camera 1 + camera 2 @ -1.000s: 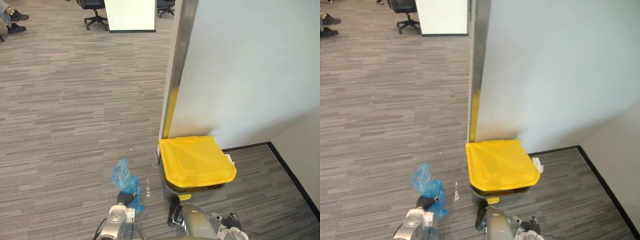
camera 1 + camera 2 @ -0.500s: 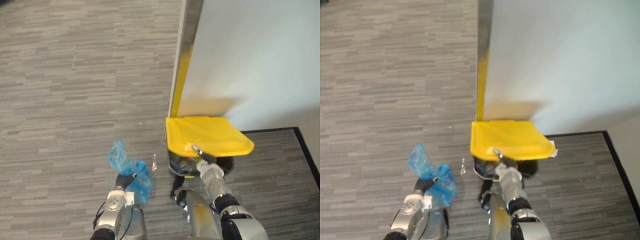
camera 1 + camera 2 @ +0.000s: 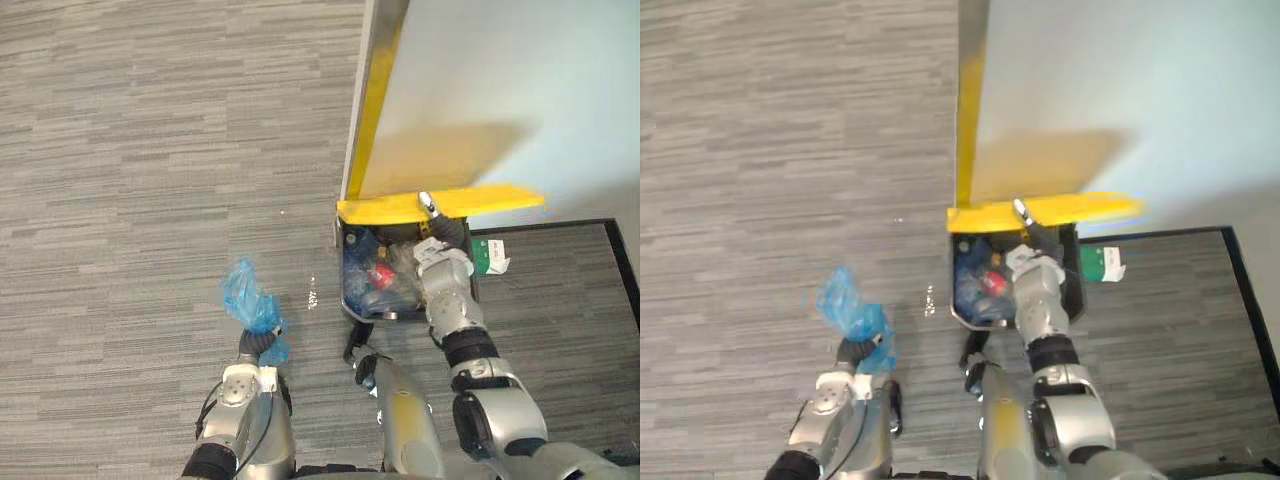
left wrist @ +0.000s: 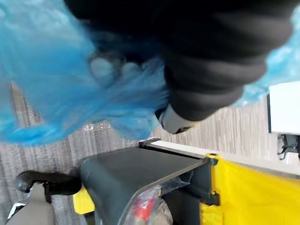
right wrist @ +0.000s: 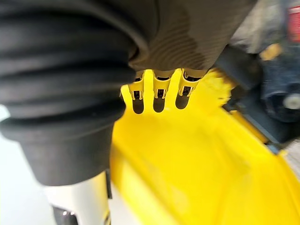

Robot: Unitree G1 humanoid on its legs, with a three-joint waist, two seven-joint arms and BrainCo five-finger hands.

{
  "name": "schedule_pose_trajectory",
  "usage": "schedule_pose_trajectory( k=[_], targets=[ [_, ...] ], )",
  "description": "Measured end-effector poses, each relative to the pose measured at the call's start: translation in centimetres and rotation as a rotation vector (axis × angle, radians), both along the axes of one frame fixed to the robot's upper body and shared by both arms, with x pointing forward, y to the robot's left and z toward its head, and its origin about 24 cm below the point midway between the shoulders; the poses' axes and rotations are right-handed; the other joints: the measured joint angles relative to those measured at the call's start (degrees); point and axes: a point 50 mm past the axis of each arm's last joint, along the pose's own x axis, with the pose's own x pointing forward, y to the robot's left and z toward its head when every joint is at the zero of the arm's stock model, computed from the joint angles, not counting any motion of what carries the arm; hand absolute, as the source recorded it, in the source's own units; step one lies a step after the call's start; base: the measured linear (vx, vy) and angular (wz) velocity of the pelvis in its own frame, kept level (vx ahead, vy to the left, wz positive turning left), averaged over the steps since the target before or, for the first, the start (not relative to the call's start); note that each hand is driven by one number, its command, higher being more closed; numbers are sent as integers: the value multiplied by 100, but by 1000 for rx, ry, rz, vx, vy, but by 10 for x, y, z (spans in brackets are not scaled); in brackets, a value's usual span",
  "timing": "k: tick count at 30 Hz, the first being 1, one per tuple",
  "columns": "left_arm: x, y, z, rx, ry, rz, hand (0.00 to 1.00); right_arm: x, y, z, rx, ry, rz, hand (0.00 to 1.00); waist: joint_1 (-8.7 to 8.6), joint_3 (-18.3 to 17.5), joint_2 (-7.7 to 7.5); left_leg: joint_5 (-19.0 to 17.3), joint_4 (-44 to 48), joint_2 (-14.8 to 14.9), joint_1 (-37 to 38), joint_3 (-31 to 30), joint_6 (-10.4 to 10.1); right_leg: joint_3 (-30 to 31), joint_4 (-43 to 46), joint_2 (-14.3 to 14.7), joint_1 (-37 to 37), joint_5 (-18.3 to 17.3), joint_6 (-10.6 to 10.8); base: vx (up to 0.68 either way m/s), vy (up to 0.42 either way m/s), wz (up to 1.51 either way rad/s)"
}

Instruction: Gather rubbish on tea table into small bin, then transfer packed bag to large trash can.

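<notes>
A dark grey large trash can [image 3: 386,316] stands on the carpet against a white wall. Its yellow lid [image 3: 490,200] is tipped up almost on edge. My right hand [image 3: 440,245] reaches over the can, its straight fingers [image 5: 159,96] pressing the lid's underside [image 5: 187,154]. Inside the can lie a red item, bottles and clear plastic. My left hand [image 3: 262,345] is shut on the neck of a blue plastic bag [image 3: 245,300], held low to the left of the can. In the left wrist view, the blue bag [image 4: 70,84] hangs beside the can's rim [image 4: 136,173].
A white partition with a metal edge post [image 3: 375,90] rises right behind the can. A small green-and-white box [image 3: 490,255] lies on the floor right of the can. A black skirting strip [image 3: 620,260] runs along the right. Grey carpet [image 3: 150,150] spreads to the left.
My right hand has pushed the yellow lid from half raised to nearly upright, so the can's contents show. The camera has tipped down. The blue bag stays in my left hand.
</notes>
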Motion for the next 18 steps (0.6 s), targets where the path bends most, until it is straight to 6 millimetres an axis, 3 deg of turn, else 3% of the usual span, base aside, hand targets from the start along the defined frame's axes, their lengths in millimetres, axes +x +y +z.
schedule_pose_trajectory(
  k=[1,8,12,18],
  targets=[
    [0,-1,0,2,1,-6,100,3,-5,14,-36,-33,-13,0,2,28,1,0,5,-7,0,7,0,5,0,-6,0,1,0,0,0,0],
    [6,-12,14,-4,-68,-63,100,14,-14,47,-199,-57,-48,0,-43,272,21,50,-2,-64,11,18,-89,34,90,-82,-42,12,-17,0,0,0],
    [8,-16,21,0,-103,-91,100,22,-16,54,-273,-26,-56,0,-54,272,22,51,-1,-67,12,79,-90,65,87,-89,-53,28,-41,-8,11,-3],
    [24,-31,58,-62,-265,-149,100,22,-21,62,-382,-16,-66,0,-113,281,44,50,-2,-34,-82,10,-90,25,-90,-54,-53,74,-48,-3,-3,1]
  ],
)
